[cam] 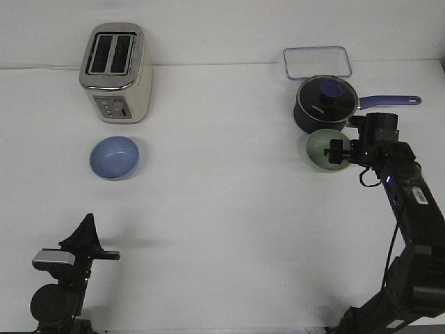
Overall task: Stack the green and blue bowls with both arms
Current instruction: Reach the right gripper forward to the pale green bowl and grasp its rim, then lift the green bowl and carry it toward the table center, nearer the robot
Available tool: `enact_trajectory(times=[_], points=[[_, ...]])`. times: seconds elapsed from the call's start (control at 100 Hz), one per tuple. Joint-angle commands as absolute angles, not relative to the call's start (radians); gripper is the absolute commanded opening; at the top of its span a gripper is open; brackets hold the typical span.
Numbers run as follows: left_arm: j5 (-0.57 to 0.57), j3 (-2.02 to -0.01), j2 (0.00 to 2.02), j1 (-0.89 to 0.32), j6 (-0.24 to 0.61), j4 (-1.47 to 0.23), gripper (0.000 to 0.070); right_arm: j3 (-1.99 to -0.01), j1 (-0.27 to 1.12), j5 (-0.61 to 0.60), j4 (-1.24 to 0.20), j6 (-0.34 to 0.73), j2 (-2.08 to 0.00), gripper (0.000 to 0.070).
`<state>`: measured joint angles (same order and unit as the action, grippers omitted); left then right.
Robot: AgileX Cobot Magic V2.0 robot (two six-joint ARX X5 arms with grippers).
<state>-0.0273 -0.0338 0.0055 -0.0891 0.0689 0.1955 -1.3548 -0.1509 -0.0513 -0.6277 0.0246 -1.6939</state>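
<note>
Reaching in from the right, the right end effector [336, 152] over the near-right rim of the green bowl [322, 149], fingers straddling the rim so that one pad can press inside and the other outside; still wide open, not yet closed on that rim; a rim grip because a smooth round bowl offers no other hold to a narrow pincer. Green bowl sitting on the white table [229, 209] at the right, just in front of the dark saucepan [325, 104] and close enough that a lift probably wants to go straight up before travelling left; clear lidded box [317, 62] further back, out of the way. Blue bowl [114, 157] well apart on the left side, upright, mouth up, just in front of the toaster [117, 72], untouched and ready to receive the other. Left end effector [104, 255] low at the near-left corner, folded back and holding nothing, fingers apparently together; parked there likely to keep the middle free. Stacking not yet begun.
</note>
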Motion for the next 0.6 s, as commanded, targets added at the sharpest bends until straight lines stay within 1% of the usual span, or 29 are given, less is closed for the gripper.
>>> enact_trajectory(times=[0.0, 0.14, 0.2, 0.26, 0.29, 0.39, 0.46, 0.59], points=[[-0.03, -0.014, 0.003, -0.09, 0.069, 0.21, 0.0012, -1.377, -0.152, -0.052, -0.612, 0.002, -1.737, 0.0505], [-0.03, -0.014, 0.003, -0.09, 0.069, 0.21, 0.0012, -1.377, -0.152, -0.052, -0.603, 0.002, -1.79, 0.0502], [-0.03, -0.014, 0.003, -0.09, 0.069, 0.21, 0.0012, -1.377, -0.152, -0.052, -0.601, 0.002, -1.801, 0.0468], [-0.03, -0.014, 0.003, -0.09, 0.069, 0.21, 0.0012, -1.376, -0.152, -0.052, -0.601, 0.002, -1.802, 0.0387], [-0.03, -0.014, 0.003, -0.09, 0.069, 0.21, 0.0012, -1.376, -0.152, -0.053, -0.599, 0.002, -1.802, 0.0315], [-0.03, -0.014, 0.003, -0.09, 0.069, 0.21, 0.0012, -1.376, -0.152, -0.078, -0.601, 0.0, -1.802, 0.0144], [-0.03, -0.014, 0.003, -0.09, 0.069, 0.21, 0.0012, -1.376, -0.153, -0.088, -0.612, 0.0, -1.802, 0.0], [-0.03, -0.014, 0.003, -0.09, 0.069, 0.21, 0.0012, -1.377, -0.153, -0.088, -0.61, 0.004, -1.8, 0.0]])
